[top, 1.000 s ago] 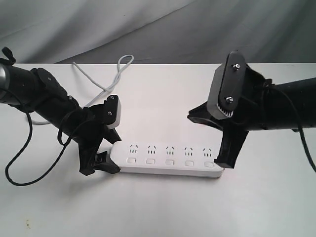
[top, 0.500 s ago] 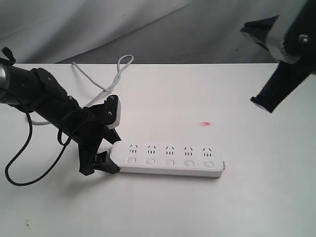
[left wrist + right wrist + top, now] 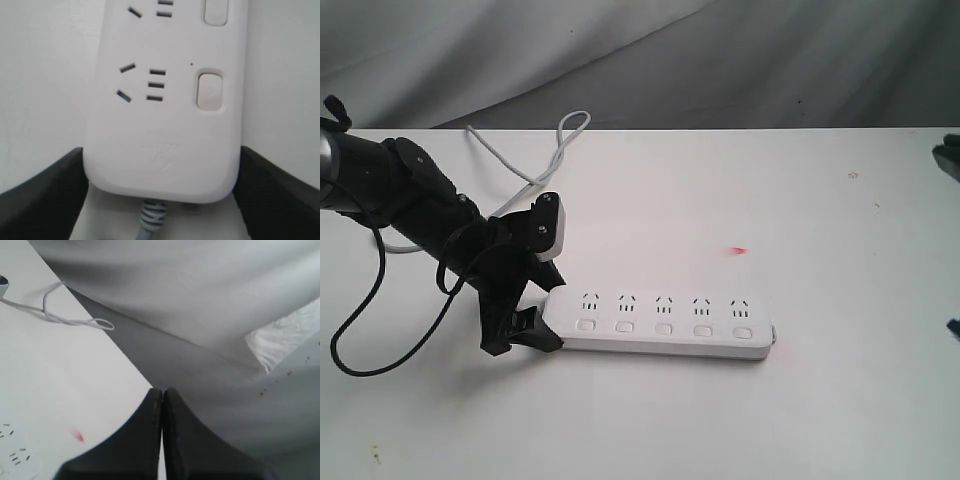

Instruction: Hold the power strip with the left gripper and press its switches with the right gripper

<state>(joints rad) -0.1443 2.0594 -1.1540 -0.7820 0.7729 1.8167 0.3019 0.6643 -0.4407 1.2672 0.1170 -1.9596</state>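
Holding looks done: left gripper (image 3: 550, 308) pinches the power strip (image 3: 665, 322) at the end by its cord (image 3: 150, 220). Pressed together, right gripper (image 3: 162, 405) sits far from the switches (image 3: 663, 328); pressing unconfirmed.

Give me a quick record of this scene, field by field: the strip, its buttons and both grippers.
Table: white tabletop
Power strip: long flat white plastic power strip, lying flat, sockets up; grey cord running off behind
Switches: five small white rounded-square switches in a row, nothing touching them
Left gripper: black two-fingered left gripper, clamped on the strip's cord end
Right gripper: black two-fingered right gripper, shut, empty, far from the strip
Mark: small red mark on the tabletop
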